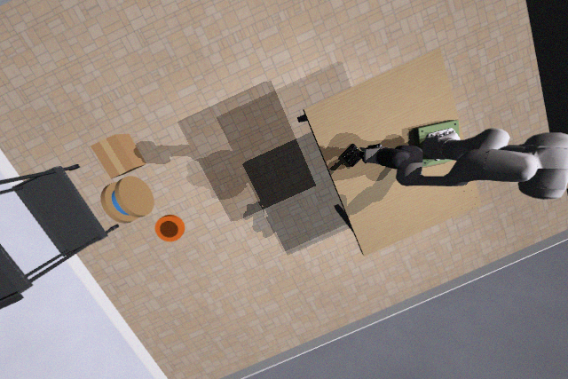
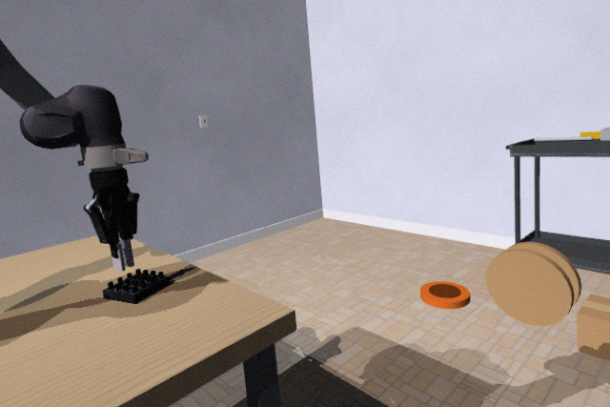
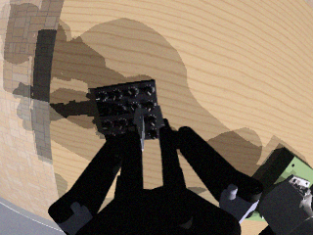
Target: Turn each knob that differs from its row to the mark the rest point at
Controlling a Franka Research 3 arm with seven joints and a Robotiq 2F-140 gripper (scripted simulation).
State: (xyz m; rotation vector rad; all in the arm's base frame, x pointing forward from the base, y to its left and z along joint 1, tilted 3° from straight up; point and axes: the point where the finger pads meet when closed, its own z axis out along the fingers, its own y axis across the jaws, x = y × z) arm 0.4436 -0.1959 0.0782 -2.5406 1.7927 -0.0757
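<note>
The black knob box (image 1: pixel 352 154) (image 2: pixel 120 295) (image 3: pixel 124 101) stands flat on the wooden table (image 1: pixel 403 90) (image 2: pixel 207 314) (image 3: pixel 235 64), near one edge. Its knobs stand in rows on top. Their white lines and the printed names are too small and dark to read. The socket cannot be made out. My gripper (image 2: pixel 124 266) (image 3: pixel 149 116) points down above the box, with its tips above the knobs. Its fingers stand a narrow gap apart, with nothing between them. In the wrist view the fingers hide part of the box's near right portion.
A green board (image 1: pixel 425 129) (image 3: pixel 300 170) with light parts on it lies on the table beneath the arm. An orange ring-shaped object (image 1: pixel 169 228) (image 2: pixel 444 295), a round tan object (image 1: pixel 134 195) (image 2: pixel 529 284) and a cardboard box (image 1: pixel 118 154) (image 2: pixel 593 326) are on the floor, near a dark cart (image 1: pixel 61 209) (image 2: pixel 557 149).
</note>
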